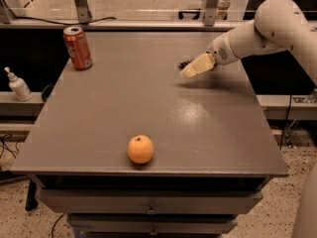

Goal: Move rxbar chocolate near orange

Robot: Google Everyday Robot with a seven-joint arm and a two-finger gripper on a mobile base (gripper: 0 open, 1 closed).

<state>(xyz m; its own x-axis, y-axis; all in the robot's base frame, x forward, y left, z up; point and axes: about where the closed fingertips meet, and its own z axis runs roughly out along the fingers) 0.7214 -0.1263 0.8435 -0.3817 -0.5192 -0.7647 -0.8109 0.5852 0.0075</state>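
The orange (140, 149) sits near the table's front edge, a little left of centre. My gripper (190, 70) is at the back right of the table, raised a little above the surface, with its shadow under it. Its pale fingers (198, 65) are open at the rxbar chocolate (184, 63). Only a small dark end of the bar shows behind the fingers. The gripper is far from the orange, up and to its right.
An orange-red soda can (78, 48) stands upright at the table's (99, 113) back left corner. A small white bottle (19, 85) stands off the table on a ledge at the left. A rail with posts runs behind the table.
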